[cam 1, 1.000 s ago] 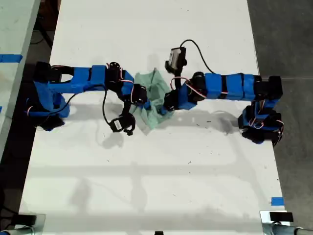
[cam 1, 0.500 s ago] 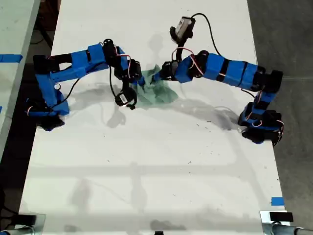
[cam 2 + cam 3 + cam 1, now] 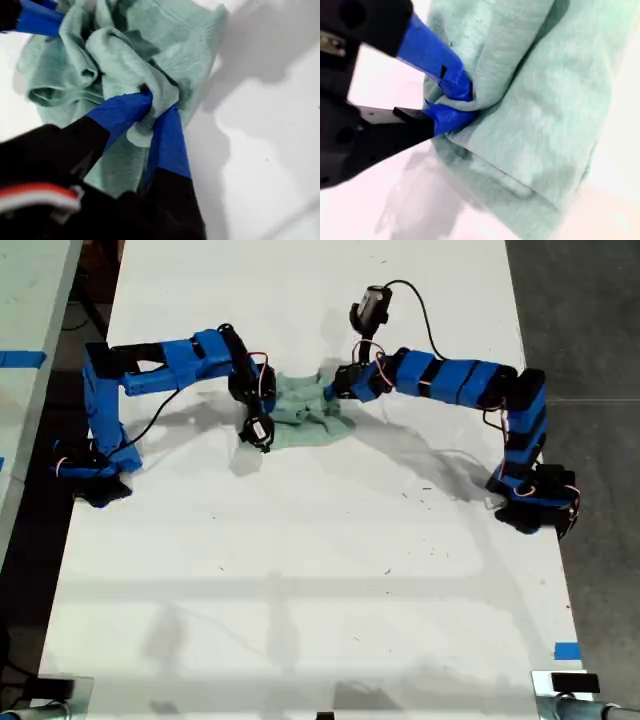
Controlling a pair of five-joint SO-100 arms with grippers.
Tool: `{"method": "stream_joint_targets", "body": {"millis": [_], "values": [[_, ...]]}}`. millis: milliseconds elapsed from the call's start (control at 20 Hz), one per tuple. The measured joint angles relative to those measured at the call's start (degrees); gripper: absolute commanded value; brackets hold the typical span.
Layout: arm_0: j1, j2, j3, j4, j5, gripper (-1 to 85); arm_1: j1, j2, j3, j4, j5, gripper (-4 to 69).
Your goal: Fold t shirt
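While the white table [image 3: 300, 570] fills most of the exterior view, two blue arms reach in over it, one [image 3: 170, 360] from the exterior view's left and the other [image 3: 460, 383] from the exterior view's right. They meet over the table's far half. I cannot tell from the wrist views which of them is first and which second. Between their ends lies the t shirt [image 3: 305, 420], a pale mint-green bundle, rumpled and gathered on the tabletop, with each arm's end touching one side of it. My first gripper [image 3: 157, 107] has its blue-taped jaws pinched together on a raised fold of the cloth, the fabric bunched in deep wrinkles just beyond the tips. The blue tip of the other gripper [image 3: 37, 17] shows at the far side of the bundle. My second gripper [image 3: 457, 102] is likewise clamped on a doubled edge of the shirt, the jaws nearly meeting with the cloth squeezed between them.
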Motion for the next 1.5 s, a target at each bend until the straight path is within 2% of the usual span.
{"method": "stream_joint_targets", "body": {"millis": [100,300,600,800,850,950,1100,1200,1300,1400,1500], "values": [[-0.3,-0.2,0.0,0.1,1.7,24.0,0.8,-1.2,0.1,1.6,0.8,28.2],[-0.9,2.5,0.2,4.2,1.9,22.8,2.6,-0.4,0.0,12.9,1.8,33.7],[-1.6,26.4,3.8,15.0,-5.4,11.2,2.5,19.2,0.6,33.3,1.4,34.3],[-1.2,51.2,19.0,16.4,-11.0,7.3,0.9,41.9,14.9,42.0,4.4,32.5],[0.5,56.2,22.6,16.7,-12.2,5.0,-0.7,48.0,19.3,43.3,5.4,31.9],[8.5,65.0,30.1,16.7,-19.1,1.6,-6.3,60.9,28.2,46.5,9.8,28.2],[27.2,77.3,42.1,14.5,-35.1,-0.1,-18.5,83.1,42.5,48.2,17.4,20.1],[37.2,85.9,52.0,9.2,-43.2,-0.1,-23.1,97.5,51.6,49.5,21.5,15.1],[41.1,89.9,62.8,1.8,-44.6,-0.1,-27.2,109.2,61.6,49.6,23.5,12.0],[41.0,92.6,72.8,-5.4,-43.0,-0.1,-30.6,121.5,73.8,47.4,23.2,7.2],[40.9,102.0,81.3,-7.1,-41.8,-0.1,-32.6,132.3,82.3,47.1,23.2,5.8]]}}
